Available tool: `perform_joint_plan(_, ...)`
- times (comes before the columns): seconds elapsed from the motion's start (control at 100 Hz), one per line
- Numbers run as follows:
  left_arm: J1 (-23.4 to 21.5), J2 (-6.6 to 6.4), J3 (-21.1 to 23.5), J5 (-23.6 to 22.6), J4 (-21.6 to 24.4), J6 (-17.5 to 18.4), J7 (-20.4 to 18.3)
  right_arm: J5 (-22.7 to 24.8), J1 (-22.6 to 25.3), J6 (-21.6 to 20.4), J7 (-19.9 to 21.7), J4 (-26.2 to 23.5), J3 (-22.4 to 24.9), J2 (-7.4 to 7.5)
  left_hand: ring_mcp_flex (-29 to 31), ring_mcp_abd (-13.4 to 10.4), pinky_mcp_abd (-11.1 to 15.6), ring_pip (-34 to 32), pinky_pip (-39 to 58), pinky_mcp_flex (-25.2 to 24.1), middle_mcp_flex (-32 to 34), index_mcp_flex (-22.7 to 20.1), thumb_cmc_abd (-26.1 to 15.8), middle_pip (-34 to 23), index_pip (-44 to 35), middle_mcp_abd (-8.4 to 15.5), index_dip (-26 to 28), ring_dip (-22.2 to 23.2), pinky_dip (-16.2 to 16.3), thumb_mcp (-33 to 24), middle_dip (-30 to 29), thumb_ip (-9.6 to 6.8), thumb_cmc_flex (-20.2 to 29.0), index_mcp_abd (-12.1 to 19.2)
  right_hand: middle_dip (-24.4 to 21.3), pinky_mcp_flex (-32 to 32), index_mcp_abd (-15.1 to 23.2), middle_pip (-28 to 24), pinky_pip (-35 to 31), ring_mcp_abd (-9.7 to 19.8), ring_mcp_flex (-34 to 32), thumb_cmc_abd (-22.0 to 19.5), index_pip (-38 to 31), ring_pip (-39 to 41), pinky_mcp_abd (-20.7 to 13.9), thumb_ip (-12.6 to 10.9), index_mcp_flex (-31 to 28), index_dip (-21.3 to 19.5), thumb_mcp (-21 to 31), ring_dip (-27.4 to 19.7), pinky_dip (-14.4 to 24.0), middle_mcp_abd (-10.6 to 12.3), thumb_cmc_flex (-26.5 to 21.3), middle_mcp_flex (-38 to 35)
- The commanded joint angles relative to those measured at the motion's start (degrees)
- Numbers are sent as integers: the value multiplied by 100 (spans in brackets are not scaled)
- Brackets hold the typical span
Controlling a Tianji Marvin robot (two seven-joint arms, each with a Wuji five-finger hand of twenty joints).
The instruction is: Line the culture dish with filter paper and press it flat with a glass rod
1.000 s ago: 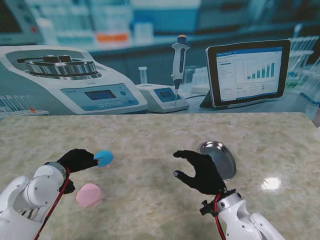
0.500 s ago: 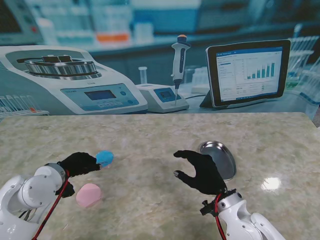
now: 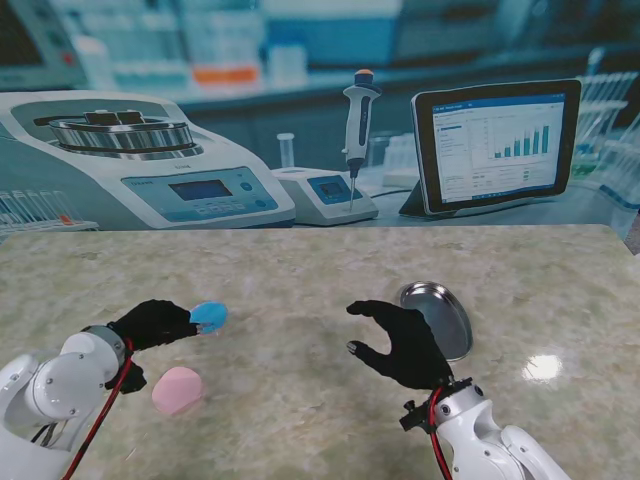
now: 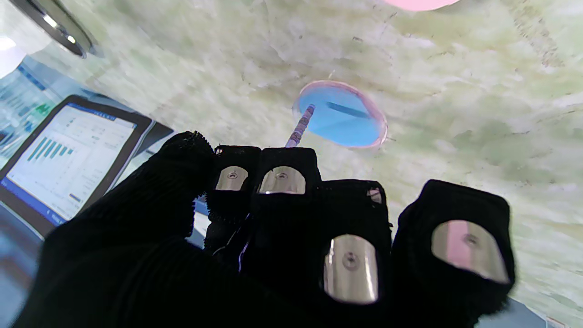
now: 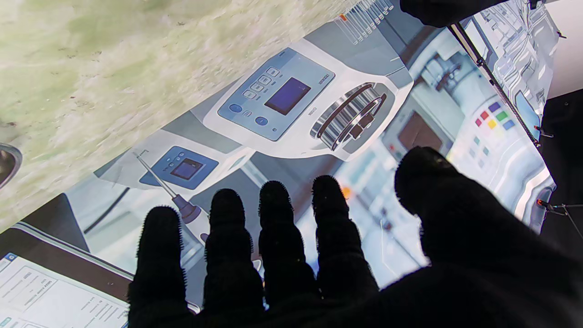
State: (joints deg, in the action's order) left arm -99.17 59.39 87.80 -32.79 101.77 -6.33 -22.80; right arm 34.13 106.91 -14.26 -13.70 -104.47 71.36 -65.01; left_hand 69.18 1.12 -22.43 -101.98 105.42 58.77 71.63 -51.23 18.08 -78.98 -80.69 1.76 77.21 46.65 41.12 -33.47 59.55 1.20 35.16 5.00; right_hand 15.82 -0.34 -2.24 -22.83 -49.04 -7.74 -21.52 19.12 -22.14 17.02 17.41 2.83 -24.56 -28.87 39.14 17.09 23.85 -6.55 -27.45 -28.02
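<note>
A blue filter paper point(image 3: 209, 316) lies in a shallow pink-rimmed dish point(image 4: 339, 114) on the left of the table. My left hand point(image 3: 153, 323) sits just left of it, fingers curled shut on a thin glass rod point(image 4: 300, 128). The rod's tip is held above the blue paper's edge. In the left wrist view the fingers point(image 4: 282, 182) hide the rod's lower part. My right hand point(image 3: 402, 343) hovers open with fingers spread point(image 5: 273, 228), holding nothing, just left of a round metal dish point(image 3: 441, 318).
A pink disc point(image 3: 177, 390) lies nearer to me than the blue one, beside my left forearm. The metal dish's rim shows in the wrist views point(image 4: 54, 27) point(image 5: 7, 164). A printed lab backdrop with a tablet picture point(image 3: 497, 145) stands behind the table's far edge.
My left forearm has drawn back a little toward me and to the left; the hand stays at the blue paper. The right hand has not moved.
</note>
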Motion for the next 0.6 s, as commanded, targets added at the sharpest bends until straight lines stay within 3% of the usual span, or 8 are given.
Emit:
perform_joint_plan(0.0,-69,18,61,93,132,40,4,-6,40,14,0,-32,-15,-26,379,-947,126,-472,1135,290,449,-91,-171,-560,-500,874,158,-6,-37,43,1,-184,27,-950,-53,-39,42,-32,-42,114,148,-119,118,-41,-117,-91,155,72,-41,-84,-65,-39,56,178)
perform_joint_plan(0.59,-383,79,372,1191,663,654,88,8,54,30,-27,-43,-11,-30,379,-930,102,-474,1156,288,460,-119,-117,-556,-497,843,153,-5,-34,-28,3,-194,14,-962,-42,-44,204,-23,-42,119,148,-162,24,-42,-126,-145,256,14,10,-78,-63,-14,-44,208)
